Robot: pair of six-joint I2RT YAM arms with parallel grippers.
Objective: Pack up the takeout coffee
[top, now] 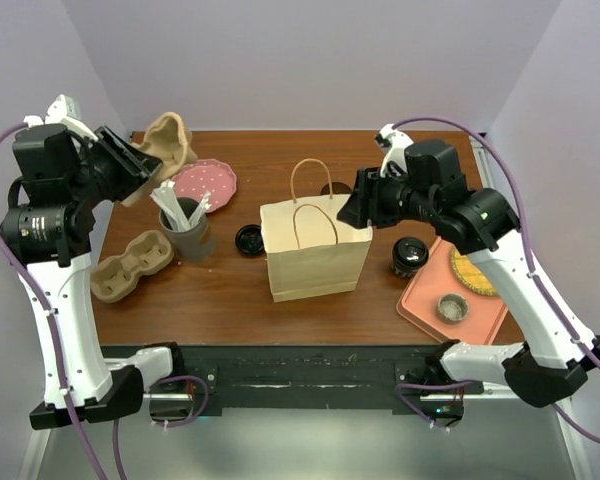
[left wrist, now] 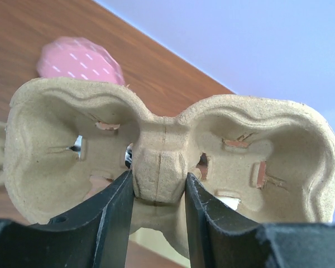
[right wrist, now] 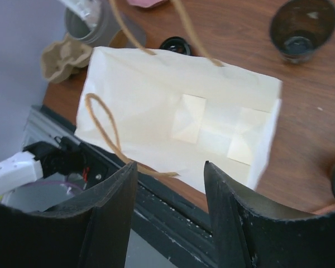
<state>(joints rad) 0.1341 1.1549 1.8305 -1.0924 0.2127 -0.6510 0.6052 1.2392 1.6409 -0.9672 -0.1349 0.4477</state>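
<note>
The takeout coffee, a small short dark brown-black disposable cup with a round black plastic lid, stands upright on the brown wooden table. It is outside the upright tan paper bag with twine handles, just beside the bag's right wall and at the left edge of the salmon-pink rectangular tray.

The right gripper hangs over the bag's open mouth. The coffee lies near it but lower, off to its right and closer to the arm bases, not between the fingers. In the right wrist view the right gripper has its 2 black fingers spread apart with nothing between them, looking down into the bag's pale interior.

The left gripper, raised at the table's far left, is clenched on a tan moulded-pulp 2-cup carrier. The left wrist view shows its fingers pressing the carrier's central ridge from both sides. It is well apart from the coffee, with the bag between them.

A loose flat black disc lid lies on the table just left of the bag.
</note>
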